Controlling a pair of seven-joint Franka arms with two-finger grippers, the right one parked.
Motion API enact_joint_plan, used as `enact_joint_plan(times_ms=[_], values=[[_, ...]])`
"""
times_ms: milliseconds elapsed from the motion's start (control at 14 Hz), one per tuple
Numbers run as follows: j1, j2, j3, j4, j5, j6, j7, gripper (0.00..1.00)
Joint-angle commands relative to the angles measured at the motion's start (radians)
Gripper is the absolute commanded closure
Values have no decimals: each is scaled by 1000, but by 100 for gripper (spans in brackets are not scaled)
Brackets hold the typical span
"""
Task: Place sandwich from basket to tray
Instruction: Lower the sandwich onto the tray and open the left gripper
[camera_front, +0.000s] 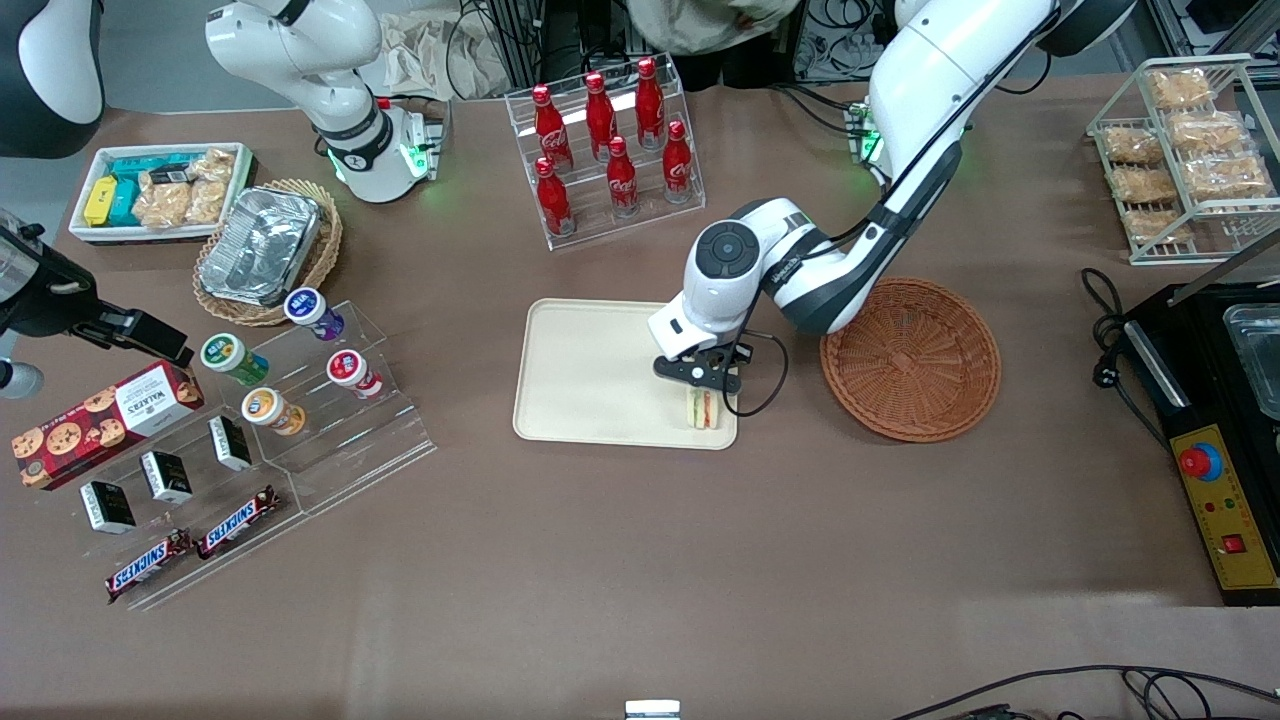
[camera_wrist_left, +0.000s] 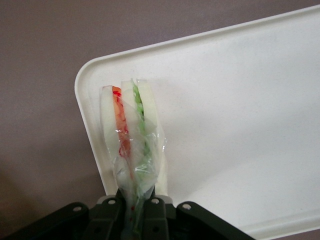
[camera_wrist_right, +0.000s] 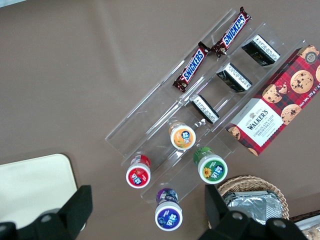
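While the tool (camera_front: 702, 385) grips the wrapped sandwich (camera_front: 703, 408) by 1 end, the wedge sits at the tray's (camera_front: 590, 375) lower-right corner, beside the basket (camera_front: 915, 360). Readable labels: Snickers bars (camera_front: 190, 545), Walkers box (camera_front: 100, 420), lower left.

My front camera looks steeply down over the whole worktop (camera_front: 640, 560) from afar. My left wrist camera sits close above the pincer (camera_wrist_left: 135, 212), facing the tray (camera_wrist_left: 240, 100). Both views share that tray (camera_front: 580, 370) corner.
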Motion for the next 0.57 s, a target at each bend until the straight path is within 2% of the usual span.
enact_joint_plan(times_ms=[0,71,286,500], values=[[-2,-13,32,-19,26,13,-9,57],[-1,-18,34,-21,26,10,-12,1],[4,-45,46,-16,28,-30,-133,0],[18,-135,50,14,25,-190,-141,0]])
